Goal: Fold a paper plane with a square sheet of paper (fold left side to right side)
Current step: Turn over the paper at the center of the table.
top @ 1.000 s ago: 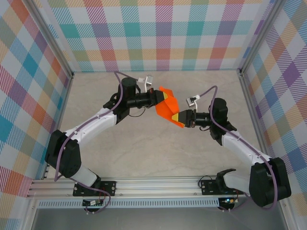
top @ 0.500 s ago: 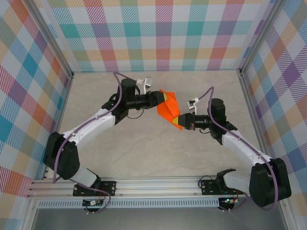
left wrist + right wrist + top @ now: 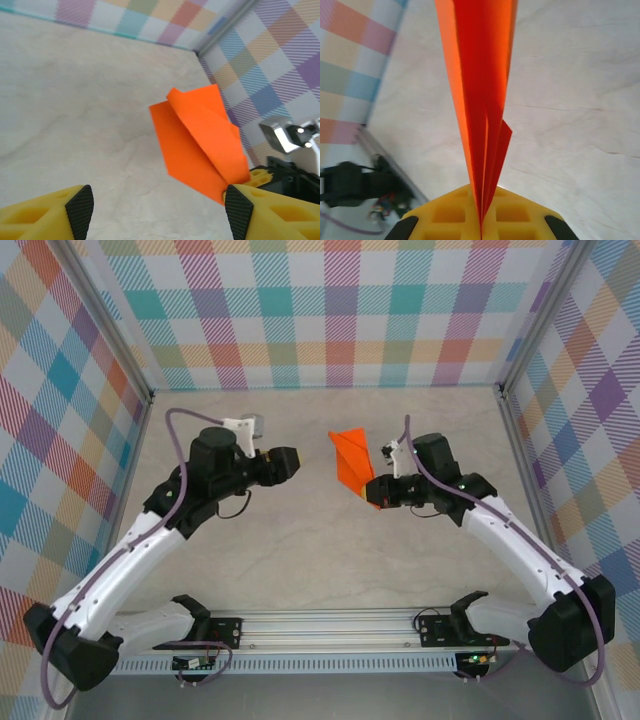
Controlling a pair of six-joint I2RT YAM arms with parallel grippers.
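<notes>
near edge: rail with both arm bases bolted on. It's well apart from the action and nothing there gets in the way.
table: the table is bare marble-look top all around the arms, lots of room to work.
left gripper: the left gripper has its jaws standing apart with nothing in them. It hangs off to the left of the paper, with bare table between. In its wrist view the pads sit wide, the orange beyond them.
right gripper: the right gripper is clamped on the near tip of the paper plane, the only hold on it.
paper: already a narrow layered dart, turned on edge, tail toward the back wall. Can't tell if its lower edge touches the table.
step: late stage I'd say, folds mostly in, one-handed hold.
next move: probably laying it flat or re-pinching a wing. Needs a soft approach, since thin paper held at one end flops easily.
far: the checkered back wall is well clear.
</notes>
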